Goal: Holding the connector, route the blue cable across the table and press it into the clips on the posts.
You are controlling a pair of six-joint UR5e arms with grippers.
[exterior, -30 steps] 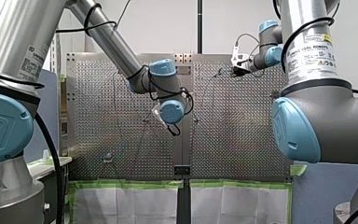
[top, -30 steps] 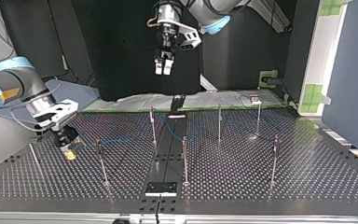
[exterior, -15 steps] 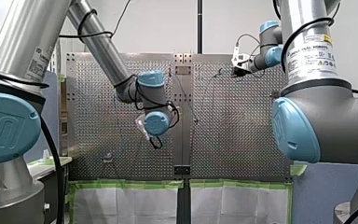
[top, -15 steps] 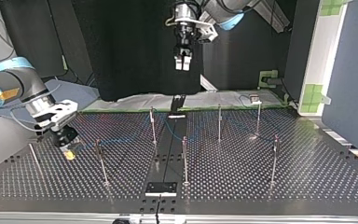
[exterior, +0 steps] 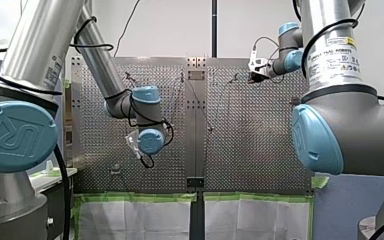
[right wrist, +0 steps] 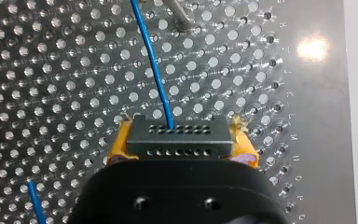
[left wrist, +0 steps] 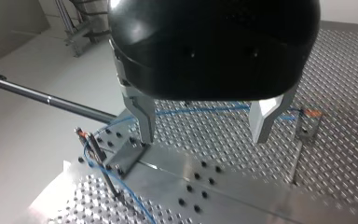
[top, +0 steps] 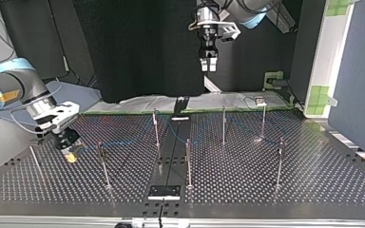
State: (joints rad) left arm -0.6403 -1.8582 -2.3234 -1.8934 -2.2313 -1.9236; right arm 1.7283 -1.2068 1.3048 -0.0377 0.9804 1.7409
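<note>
The thin blue cable (right wrist: 154,65) runs out of a black connector (right wrist: 176,137), and my right gripper (right wrist: 177,144) is shut on that connector with its yellow pads. In the top view this gripper (top: 69,153) sits low over the plate at the left, and the cable (top: 178,133) trails across between the posts (top: 155,126). My left gripper (top: 208,64) hangs high above the table's far edge. In its wrist view its fingers (left wrist: 144,121) stand open with nothing between them, above the cable (left wrist: 205,110) and a clip post (left wrist: 100,163).
Several thin upright posts (top: 188,161) stand across the perforated plate (top: 313,180), one (top: 280,161) near the top view's right. A small black block (top: 164,191) sits at the plate's near middle. Green-taped sheets (exterior: 140,217) hang under the table's edge in the front view.
My left arm has swung toward the top view's right and come down, its gripper still open and holding nothing. My right gripper has stayed in place, holding the connector.
</note>
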